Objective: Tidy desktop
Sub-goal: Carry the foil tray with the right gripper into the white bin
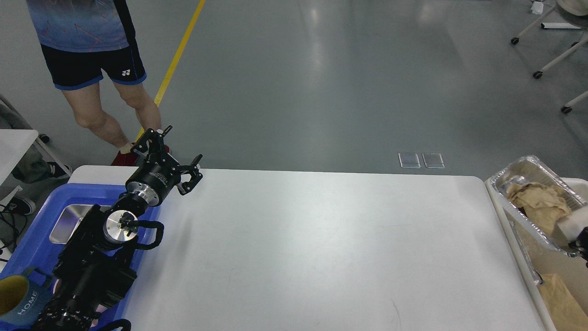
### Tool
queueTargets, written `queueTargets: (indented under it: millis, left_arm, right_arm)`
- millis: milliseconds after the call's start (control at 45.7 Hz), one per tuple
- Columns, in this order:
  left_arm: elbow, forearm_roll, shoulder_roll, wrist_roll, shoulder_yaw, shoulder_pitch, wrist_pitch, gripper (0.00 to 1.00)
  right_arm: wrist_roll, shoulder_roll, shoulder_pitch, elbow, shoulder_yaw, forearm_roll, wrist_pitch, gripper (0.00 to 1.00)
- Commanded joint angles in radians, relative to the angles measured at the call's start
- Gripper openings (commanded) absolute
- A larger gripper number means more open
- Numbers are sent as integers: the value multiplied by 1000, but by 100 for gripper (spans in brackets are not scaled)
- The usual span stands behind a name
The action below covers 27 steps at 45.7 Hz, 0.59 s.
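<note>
The white desktop point(321, 239) fills the middle of the head view, its surface bare. My left gripper point(183, 143) is open and empty, held above the desktop's far left corner. At the right edge a foil tray point(528, 171) with crumpled brown paper point(539, 202) and a white paper cup point(568, 226) hangs tilted over a cream bin point(504, 212). Only a small black piece of my right gripper point(582, 241) shows at the tray's near end, and its fingers cannot be told apart.
A blue plastic tray point(27, 250) at the left holds a metal dish point(69, 223) and a blue mug point(18, 299); my left arm lies over it. More brown paper point(562, 301) lies in the bin. A person point(92, 69) stands beyond the far left corner. A small white table point(14, 142) is at the left.
</note>
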Motion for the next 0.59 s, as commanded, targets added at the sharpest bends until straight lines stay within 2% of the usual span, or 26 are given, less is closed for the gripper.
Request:
queueTargets:
  millis: [0,263,372,438,460,548,569]
  left_arm:
    - [-2,-2,0,0,13,1,-2,96]
    - [0,-42,0,-3,10,1,5,96]
    - [0,-58,0,-3,12,1,6,96]
    - [0,-59,0,-3,12,2,6,96]
    - [0,-59,0,-3,12,1,8,96]
    - [-2,-59,0,-3,12,2,8,96]
    - [0,-59,0,-3,12,2,8,96]
  right_arm:
    - [0,15,-1,-100,2,0,-39,0]
    - [0,30,3,-229,2,0,-71,1]
    - [0,46,3,-235,5,0,-92,36]
    - [0,50,3,-235,5,0,-126,71]
    - [0,54,4,-235,5,0,-137,78]
    - [0,67,6,-235,3,0,-166,97]
    - [0,69,7,-235,3,0,-171,99]
